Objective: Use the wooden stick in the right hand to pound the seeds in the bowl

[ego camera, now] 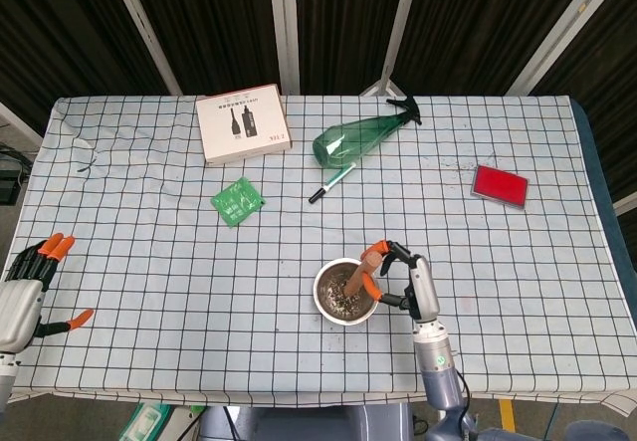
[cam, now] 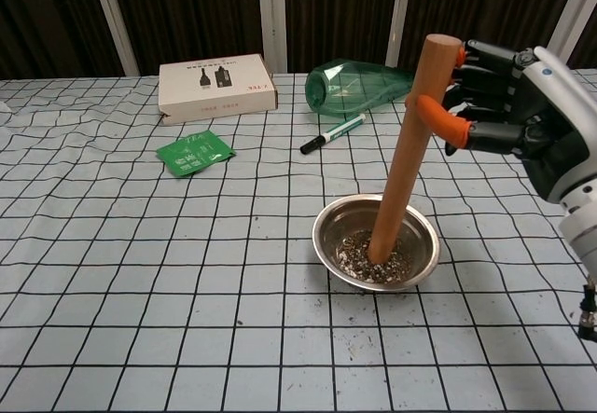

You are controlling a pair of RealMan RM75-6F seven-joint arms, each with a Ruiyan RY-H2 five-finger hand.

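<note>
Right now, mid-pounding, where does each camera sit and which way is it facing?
Head view: high above the near table edge, looking steeply down on the whole checkered tablecloth; shows the left hand idle at the near left, and the right hand and forearm.
Chest view: low at the near edge, looking across the table toward the dark curtains; shows only the right hand.
Both show the wooden stick standing in the steel bowl of seeds.
</note>
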